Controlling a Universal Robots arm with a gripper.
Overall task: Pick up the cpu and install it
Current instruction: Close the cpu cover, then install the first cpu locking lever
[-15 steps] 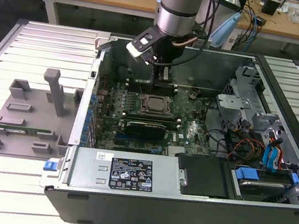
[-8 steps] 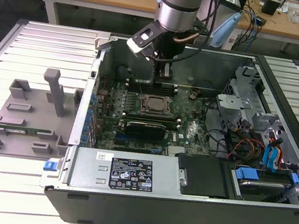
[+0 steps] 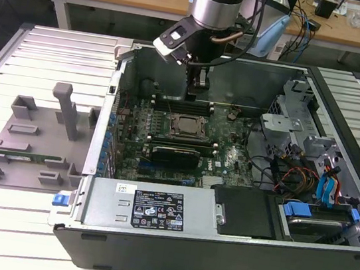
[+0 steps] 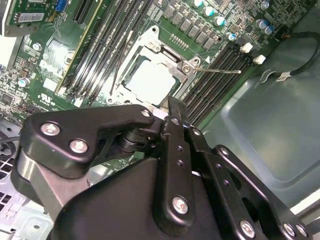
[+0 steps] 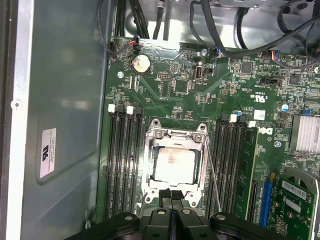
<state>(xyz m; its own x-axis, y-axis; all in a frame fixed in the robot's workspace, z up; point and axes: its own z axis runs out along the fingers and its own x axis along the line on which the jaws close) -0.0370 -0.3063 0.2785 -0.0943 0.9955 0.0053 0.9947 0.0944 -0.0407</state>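
Note:
The cpu [image 3: 186, 126] lies flat in the metal socket frame [image 3: 187, 117] on the green motherboard inside the open computer case. Its silver top shows in both wrist views [image 5: 174, 165] [image 4: 150, 80], seated square inside the frame [image 5: 175, 134]. My gripper [image 3: 196, 91] hangs just above the board over the socket, between the two banks of memory slots. Its two black fingers [image 5: 167, 199] are pressed together with nothing between them, the tips [image 4: 173, 107] a little way above the socket. A thin socket lever wire [image 5: 214, 180] runs along one side of the frame.
Rows of black memory slots [image 5: 122, 160] flank the socket on both sides. A black graphics card [image 3: 176, 153] sits in front of it. Cables and drive bays [image 3: 309, 167] crowd the case at the exterior view's right. A grey tray [image 3: 32, 134] lies outside the case.

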